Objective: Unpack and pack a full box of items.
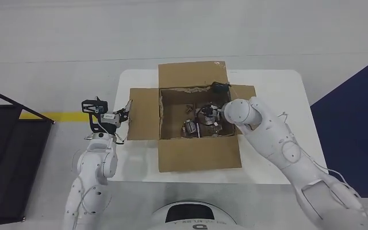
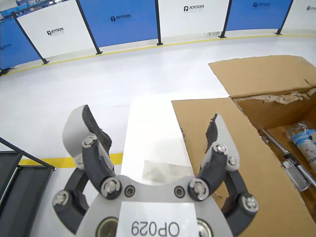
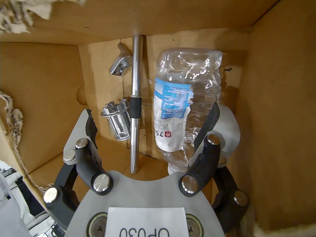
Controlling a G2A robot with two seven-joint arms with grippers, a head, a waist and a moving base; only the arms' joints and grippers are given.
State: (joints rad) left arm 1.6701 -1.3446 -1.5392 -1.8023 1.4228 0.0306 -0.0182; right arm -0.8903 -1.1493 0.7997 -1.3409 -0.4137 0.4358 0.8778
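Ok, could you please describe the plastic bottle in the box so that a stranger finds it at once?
Start at the open cardboard box on the white table and look at its floor, where several metal parts lie. Next to the long shiny metal rod lies the plastic bottle: it is the only clear, crumpled thing there, with a blue and white label.

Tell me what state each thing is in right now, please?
cardboard box: open, flaps folded outward.
plastic water bottle: crumpled, lying on the box floor.
metal rod: lying flat beside the bottle.
left gripper: open, empty, outside the box.
right gripper: open, inside the box, at the bottle's neck.
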